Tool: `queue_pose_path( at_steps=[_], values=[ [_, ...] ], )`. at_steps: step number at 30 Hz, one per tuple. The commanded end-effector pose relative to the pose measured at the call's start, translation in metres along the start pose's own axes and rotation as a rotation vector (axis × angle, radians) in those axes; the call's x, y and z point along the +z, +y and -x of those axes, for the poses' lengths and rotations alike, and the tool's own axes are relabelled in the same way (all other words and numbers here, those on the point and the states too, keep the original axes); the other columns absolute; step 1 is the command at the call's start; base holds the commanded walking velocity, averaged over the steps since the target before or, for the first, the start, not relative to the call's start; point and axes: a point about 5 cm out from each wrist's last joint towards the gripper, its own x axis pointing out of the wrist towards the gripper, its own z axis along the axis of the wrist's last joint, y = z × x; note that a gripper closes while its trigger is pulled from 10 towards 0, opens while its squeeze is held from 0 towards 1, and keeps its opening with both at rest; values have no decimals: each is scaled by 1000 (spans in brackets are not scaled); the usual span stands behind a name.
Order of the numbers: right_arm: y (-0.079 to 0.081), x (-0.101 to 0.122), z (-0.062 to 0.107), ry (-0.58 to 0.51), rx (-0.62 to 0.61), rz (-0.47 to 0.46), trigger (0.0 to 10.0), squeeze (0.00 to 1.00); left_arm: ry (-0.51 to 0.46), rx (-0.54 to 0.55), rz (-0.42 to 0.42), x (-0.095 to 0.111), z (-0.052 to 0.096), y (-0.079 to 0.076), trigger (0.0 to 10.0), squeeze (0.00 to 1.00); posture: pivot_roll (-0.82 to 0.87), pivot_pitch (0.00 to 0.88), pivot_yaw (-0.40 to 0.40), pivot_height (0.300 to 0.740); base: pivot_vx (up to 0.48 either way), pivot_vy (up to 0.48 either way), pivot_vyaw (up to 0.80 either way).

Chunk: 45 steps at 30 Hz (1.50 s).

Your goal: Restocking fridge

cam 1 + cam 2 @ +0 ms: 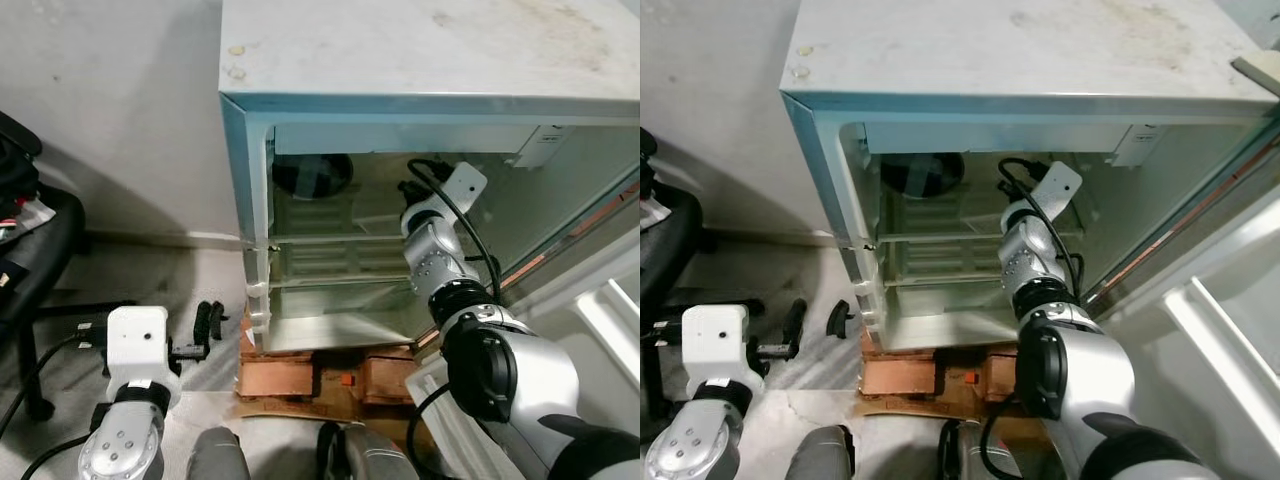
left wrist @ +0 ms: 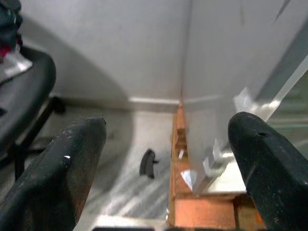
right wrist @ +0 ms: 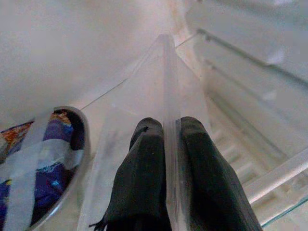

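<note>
Right wrist view: the right gripper (image 3: 166, 132) is seen closed on a thin clear plastic panel (image 3: 166, 72); its two black fingers (image 3: 139, 183) are pressed against the two faces of the sheet, with the edge standing up between them. Whether this panel is a bag, a divider or a part of the fridge cannot be told. Just beside the panel a round container with a purple printed wrapper (image 3: 43, 163) is seen, crossed by pale strips. White ribbed walls and a glass shelf edge (image 3: 279, 178) are seen on the other side of the panel.

In the head views the right arm (image 1: 440, 260) is stretched into the open fridge (image 1: 420, 90), at the height of the upper glass shelf (image 1: 330, 238). A dark round object (image 1: 312, 175) lies at the back of the fridge, above this shelf. The fridge stands on brown blocks (image 1: 300, 375), and its door (image 1: 1230, 330) is swung open beside the arm.

The left gripper (image 2: 166, 159) is held low outside the fridge, near its outer side wall, with the fingers wide apart and nothing between them. A small black piece (image 2: 148, 162) lies on the floor near the fridge base, and a black chair (image 1: 30, 250) stands farther from the fridge.
</note>
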Motion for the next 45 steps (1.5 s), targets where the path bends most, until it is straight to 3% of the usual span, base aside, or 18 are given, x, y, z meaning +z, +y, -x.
queue_pose_path(
  at_steps=[1, 3, 4, 5, 10, 15, 24, 28, 35, 38, 45],
  values=[
    [-3, -9, 1, 50, -20, -33, 10000, 0, 4, 24, -8, 1, 4, 2, 10000, 0, 343, 236, -133, 740, 0, 0, 0],
    [2, -10, 1, 62, -8, -71, 10000, 0, 10, 33, -3, 1, 7, 2, 10000, 0, 351, 250, -142, 740, 0, 0, 0],
    [5, -9, 1, 66, -4, -93, 10000, 663, 14, 36, -1, 0, 8, 1, 10000, 0, 352, 252, -143, 740, 0, 0, 0],
    [9, -8, 0, 68, 10, -132, 10000, 1000, 20, 38, 1, 0, 10, 0, 10000, 0, 355, 256, -144, 740, 0, 0, 0],
    [25, 11, -3, 26, 87, -195, 10000, 1000, 27, 39, 0, 0, 10, 0, 10000, 0, 357, 262, -140, 740, 0, 0, 0],
    [23, 33, -7, -44, 111, -48, 10000, 1000, 16, 43, 1, 2, 5, 1, 10000, 0, 354, 252, -141, 740, 0, 0, 0],
    [3, 64, -11, -161, 77, 231, 10000, 1000, 7, 51, 4, 2, -3, 0, 10000, 0, 338, 220, -137, 740, 0, 0, 0],
    [0, 66, -11, -179, 113, 331, 10000, 1000, -15, 47, 1, 5, -13, 0, 10000, 0, 324, 188, -128, 740, 0, 0, 0],
    [0, 66, -10, -171, 167, 361, 10000, 1000, -34, 40, -1, 8, -25, -1, 10000, 0, 300, 149, -114, 740, 0, 0, 0],
    [-6, 51, -10, -83, 214, 363, 10000, 1000, -51, 23, 2, 10, -32, -4, 10000, 0, 284, 125, -106, 740, 0, 0, 0],
    [-14, 31, -4, 8, 371, 394, 10000, 1000, -73, 15, 5, 14, -39, -5, 10000, 0, 269, 95, -97, 740, 0, 0, 0]
  ],
)
